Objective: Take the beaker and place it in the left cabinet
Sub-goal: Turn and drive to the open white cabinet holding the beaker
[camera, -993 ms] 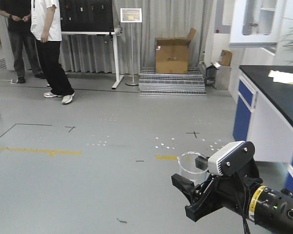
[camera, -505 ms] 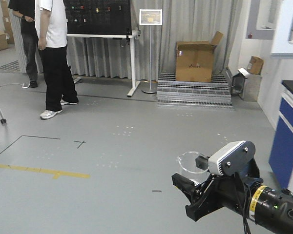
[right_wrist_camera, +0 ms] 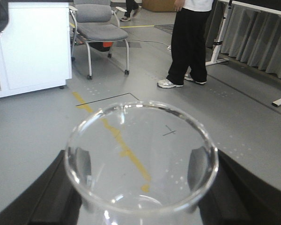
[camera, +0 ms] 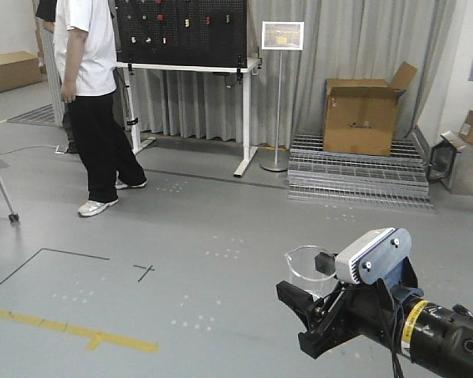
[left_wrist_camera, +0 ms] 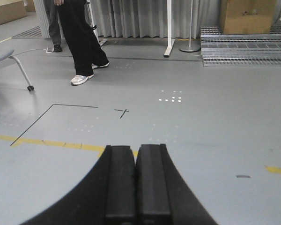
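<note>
Right gripper reaches forward, high over the floor, pinching the beaker upright between its fingers. I see the left gripper pressed together, empty. Open floor lies ahead; a person stands well off to the left.

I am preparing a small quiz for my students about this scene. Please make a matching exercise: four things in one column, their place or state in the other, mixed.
1 beaker
2 left gripper
3 cardboard box
4 person in white shirt

A on the metal grating
B shut, empty
C standing by the black pegboard
D held in the right gripper

Pairs: 1-D, 2-B, 3-A, 4-C
</note>
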Robot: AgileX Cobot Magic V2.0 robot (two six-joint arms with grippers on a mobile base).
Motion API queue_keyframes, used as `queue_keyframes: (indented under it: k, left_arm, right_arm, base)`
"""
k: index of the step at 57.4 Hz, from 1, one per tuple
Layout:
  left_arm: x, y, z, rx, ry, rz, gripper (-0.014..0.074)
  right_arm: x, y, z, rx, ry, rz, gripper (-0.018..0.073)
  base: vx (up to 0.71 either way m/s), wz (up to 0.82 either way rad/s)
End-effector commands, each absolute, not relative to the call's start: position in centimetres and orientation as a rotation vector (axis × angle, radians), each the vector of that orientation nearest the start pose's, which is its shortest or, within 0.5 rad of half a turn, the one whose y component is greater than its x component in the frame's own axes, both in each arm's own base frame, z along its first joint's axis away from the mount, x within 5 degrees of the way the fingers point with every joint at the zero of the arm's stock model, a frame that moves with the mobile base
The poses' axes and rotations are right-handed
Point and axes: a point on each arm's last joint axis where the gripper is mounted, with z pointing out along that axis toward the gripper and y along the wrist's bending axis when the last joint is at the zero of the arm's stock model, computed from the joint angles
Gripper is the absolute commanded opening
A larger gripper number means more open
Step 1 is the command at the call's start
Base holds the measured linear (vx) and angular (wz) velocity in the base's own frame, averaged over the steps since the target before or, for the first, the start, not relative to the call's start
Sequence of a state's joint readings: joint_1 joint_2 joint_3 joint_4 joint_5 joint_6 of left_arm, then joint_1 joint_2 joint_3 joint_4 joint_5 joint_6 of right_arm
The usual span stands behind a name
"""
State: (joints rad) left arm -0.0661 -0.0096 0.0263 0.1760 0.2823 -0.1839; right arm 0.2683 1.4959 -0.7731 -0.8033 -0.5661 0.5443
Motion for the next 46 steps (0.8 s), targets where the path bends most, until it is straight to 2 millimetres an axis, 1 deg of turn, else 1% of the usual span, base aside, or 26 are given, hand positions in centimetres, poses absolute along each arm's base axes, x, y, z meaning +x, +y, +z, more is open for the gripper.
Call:
queue_keyframes:
  k: [1,20,46]
  left_arm:
    - [5.47,-0.09,19.13,0.022,1.668,-0.040,0.0004]
    - [5.47,-0.09,19.13,0.022,1.668,-0.040,0.0004]
    - [5.47,-0.09,19.13,0.022,1.668,-0.040,0.0004]
  right_arm:
    - [29.14,11.91,28.43,-0.638,1.540,0.467,-0.0004]
    - [29.21,11.95,28.28,-0.639,1.544,0.468,-0.0004]
    - [29.22,11.96,28.24,-0.639,1.546,0.468,-0.0004]
  base:
    - [0.78,0.07]
    - [0.77,-0.02]
    - [0.76,-0.15]
